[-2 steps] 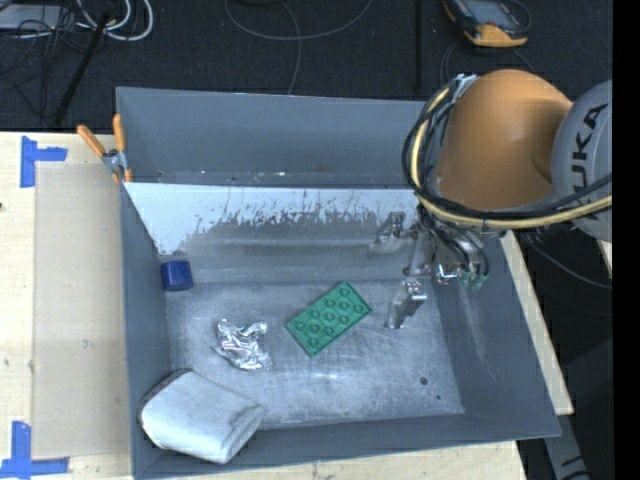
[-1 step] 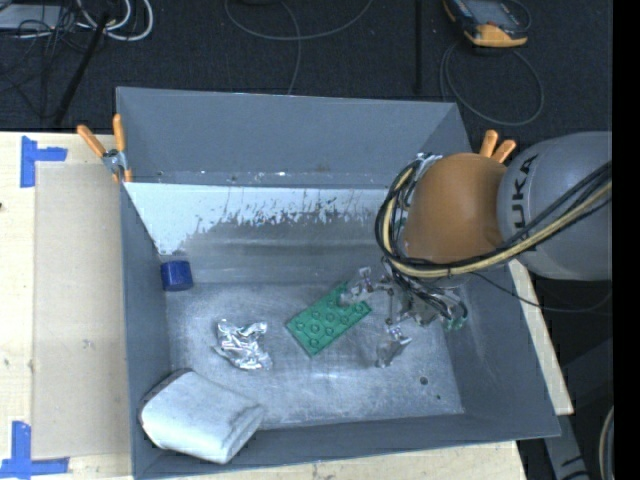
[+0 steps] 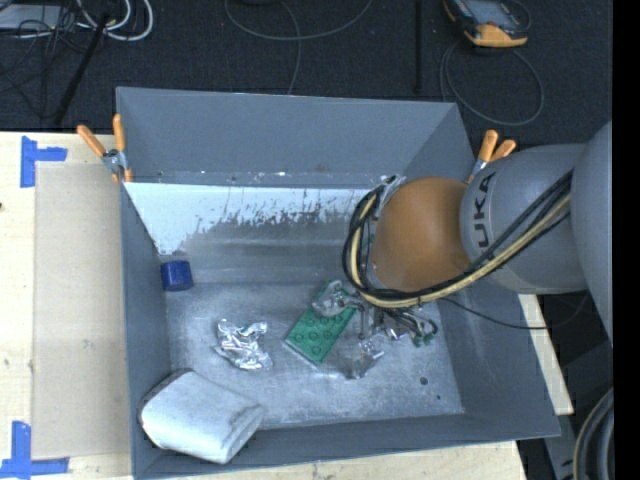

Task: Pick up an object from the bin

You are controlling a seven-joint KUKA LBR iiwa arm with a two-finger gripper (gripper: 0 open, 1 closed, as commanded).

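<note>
- The dark floor (image 3: pixel 300 48) of the room lies beyond the bin, with thin cables looped across it.
- The grey metal bin (image 3: pixel 290 148) has sloped walls and a flat bottom. That bottom is scuffed and dusted pale, with scratch marks along the foot of the far wall. Its few things lie loose and apart, not heaped.
- The robot arm (image 3: pixel 530 228) comes in from the right. Its rounded orange-brown wrist cover (image 3: pixel 420 233), wrapped in black and yellow cables, hangs over the right half of the bottom.
- The gripper (image 3: pixel 368 353) is low, near the bin's bottom and just beside the green plate's right edge. I cannot tell whether it is wide, narrow or closed on anything, because wrist and cables hide much of it. I judge this to be the positioning step before a grasp, with nothing seen lifted.
- A white folded cloth pad (image 3: pixel 200 423) sits by the front left corner, well apart from the gripper.
- A flat green plastic building plate with studs (image 3: pixel 316 336) lies diagonally mid-floor. It is the thing nearest the gripper and so the likely pick. Lying flat, it offers only thin edges, so the next move probably calls for closing squarely across an edge. Otherwise it may skate on the smooth metal.
- A crumpled lump of silver foil (image 3: pixel 242 343) lies left of the plate, near it but apart.
- A small blue cylinder (image 3: pixel 177 274) rests at the left wall.
</note>
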